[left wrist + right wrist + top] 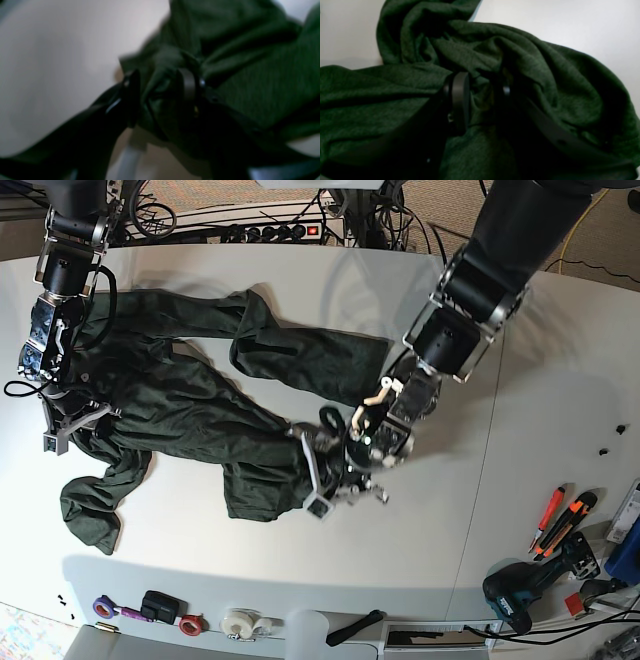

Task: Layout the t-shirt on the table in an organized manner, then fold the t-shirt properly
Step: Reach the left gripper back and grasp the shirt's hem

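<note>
The dark green t-shirt (190, 405) lies crumpled across the left half of the white table (400, 550), with one sleeve trailing toward the front left. At the shirt's right lower edge, my left gripper (322, 470) is part open around a bunch of fabric. The blurred left wrist view shows that gripper (160, 92) with t-shirt (250, 75) cloth gathered between its fingers. My right gripper (70, 425) sits at the shirt's left edge. In the right wrist view this gripper (482, 97) pinches a fold of the t-shirt (532, 70), and both dark fingers show in front of the cloth.
Tape rolls (240, 622) and small items line the front edge. A drill (520, 590) and cutters (560, 518) lie at the front right. A power strip (270, 230) and cables run along the back. A thin seam (480, 480) crosses the table right of my left arm.
</note>
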Robot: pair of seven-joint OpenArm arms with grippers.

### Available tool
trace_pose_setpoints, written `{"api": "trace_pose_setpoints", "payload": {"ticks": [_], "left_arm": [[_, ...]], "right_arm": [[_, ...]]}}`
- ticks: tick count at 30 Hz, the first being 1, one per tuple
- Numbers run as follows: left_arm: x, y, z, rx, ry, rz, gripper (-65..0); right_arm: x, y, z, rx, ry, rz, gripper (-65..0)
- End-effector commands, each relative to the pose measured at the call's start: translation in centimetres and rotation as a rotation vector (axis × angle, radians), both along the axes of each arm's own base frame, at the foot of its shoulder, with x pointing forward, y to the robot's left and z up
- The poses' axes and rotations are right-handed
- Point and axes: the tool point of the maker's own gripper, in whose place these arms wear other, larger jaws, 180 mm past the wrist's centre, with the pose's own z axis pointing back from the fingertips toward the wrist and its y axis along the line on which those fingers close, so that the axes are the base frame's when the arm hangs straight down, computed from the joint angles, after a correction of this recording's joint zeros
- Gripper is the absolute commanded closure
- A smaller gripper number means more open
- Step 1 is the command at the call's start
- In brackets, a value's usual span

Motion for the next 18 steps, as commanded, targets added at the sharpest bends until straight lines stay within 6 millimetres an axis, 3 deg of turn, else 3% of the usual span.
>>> {"api": "trace_pose_setpoints", "payload": {"ticks": [1, 8, 10, 12, 18], "left_arm": [[1.4, -0.9, 2.6, -0.035, -0.068, -0.009, -25.1], [1.2, -0.9, 2.4, -0.035, -0.062, -0.009, -24.8], [1.2, -0.9, 2.4, -0.039, -0.068, -0.009, -17.9], [1.4, -1.0, 2.7, -0.05, -0.082, -0.009, -2.2], [2.4, -1.1, 4.4, -0.07, -0.135, -0.011, 0.0]], "right_arm": [[-0.6, -1.4, 0.1, -0.038, 0.046, -0.019, -17.6], [-0.6, -1.4, 0.1, -0.038, 0.046, -0.019, -17.6], [-0.6, -1.4, 0.1, -0.038, 0.046, -0.019, -17.6], [-0.6, -1.4, 0.1, -0.038, 0.046, -0.019, -17.6], [-0.6, -1.4, 0.0, -0.038, 0.046, -0.019, -17.6]]}}
